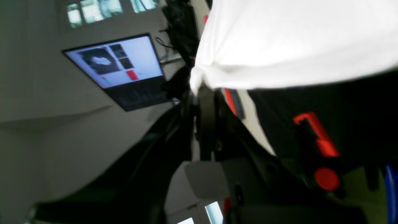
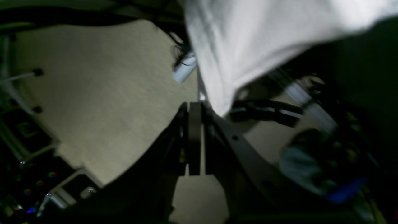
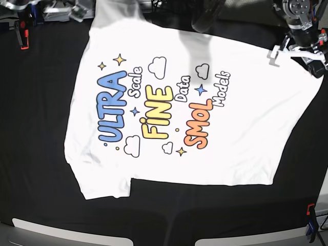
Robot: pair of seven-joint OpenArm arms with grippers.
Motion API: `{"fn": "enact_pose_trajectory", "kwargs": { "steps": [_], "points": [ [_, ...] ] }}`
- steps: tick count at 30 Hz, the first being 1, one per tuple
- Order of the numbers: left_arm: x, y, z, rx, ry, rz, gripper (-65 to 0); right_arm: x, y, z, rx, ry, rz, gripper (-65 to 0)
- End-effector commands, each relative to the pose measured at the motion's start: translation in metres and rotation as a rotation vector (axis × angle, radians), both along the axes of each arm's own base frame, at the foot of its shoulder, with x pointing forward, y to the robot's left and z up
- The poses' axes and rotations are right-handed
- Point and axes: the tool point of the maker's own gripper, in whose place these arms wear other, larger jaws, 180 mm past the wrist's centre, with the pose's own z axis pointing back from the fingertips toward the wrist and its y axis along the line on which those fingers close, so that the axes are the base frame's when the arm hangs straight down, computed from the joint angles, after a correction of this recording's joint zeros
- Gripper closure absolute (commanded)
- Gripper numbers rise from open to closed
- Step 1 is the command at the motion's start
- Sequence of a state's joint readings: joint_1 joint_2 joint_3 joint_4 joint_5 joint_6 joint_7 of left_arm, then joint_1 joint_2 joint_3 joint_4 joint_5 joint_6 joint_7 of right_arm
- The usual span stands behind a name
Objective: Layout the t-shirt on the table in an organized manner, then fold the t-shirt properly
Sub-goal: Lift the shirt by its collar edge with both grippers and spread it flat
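Note:
The white t-shirt (image 3: 169,102) lies spread across the black table (image 3: 36,154), its blue, yellow and orange print facing up. My left gripper (image 3: 281,51) is at the far right, shut on a pinched corner of the shirt. In the left wrist view the left gripper (image 1: 200,90) has its dark fingers together on bunched white cloth (image 1: 279,46). In the right wrist view my right gripper (image 2: 196,105) is shut too, with a fold of the t-shirt (image 2: 236,53) hanging from its tips. The base view does not show the right gripper clearly. The shirt's far left edge (image 3: 115,13) looks lifted and blurred.
A red clamp (image 3: 23,33) holds the cloth at the far left edge and a blue one (image 3: 310,228) sits at the near right corner. A red clamp (image 1: 320,143) and a lit screen (image 1: 115,62) show in the left wrist view. Pale floor (image 2: 93,93) lies below the right gripper.

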State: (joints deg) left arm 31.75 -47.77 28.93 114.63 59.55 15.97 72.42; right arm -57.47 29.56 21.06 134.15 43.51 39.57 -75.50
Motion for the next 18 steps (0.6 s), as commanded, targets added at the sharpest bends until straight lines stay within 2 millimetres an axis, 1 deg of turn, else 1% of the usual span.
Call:
{"fn": "enact_pose_trajectory", "kwargs": {
  "steps": [1,5,8,10,14,18],
  "points": [
    [0.004,0.003,0.013,0.009,-0.053,0.005,0.0,0.002,-0.008,0.005,-0.029,-0.013,0.016,0.0],
    [0.005,0.001,0.012,0.006,-0.053,-0.005,0.0,0.025,-0.039,0.015,-0.111,-0.102,-0.037,0.0],
    [0.005,0.001,0.012,0.005,-0.054,-0.007,0.0,0.042,-0.055,0.026,-0.139,-0.182,-0.087,0.0],
    [0.007,-0.001,0.012,0.0,-0.055,-0.022,0.0,0.056,-0.054,0.037,-0.094,-0.253,-0.124,0.0],
    [0.015,-0.01,0.014,-0.032,-0.088,-0.067,0.0,0.085,-0.042,0.06,0.041,-0.408,-0.18,0.0],
    [0.024,-0.023,0.019,-0.094,-0.153,-0.137,0.0,0.106,-0.034,0.073,0.099,-0.512,-0.189,0.0]
  ]
}}
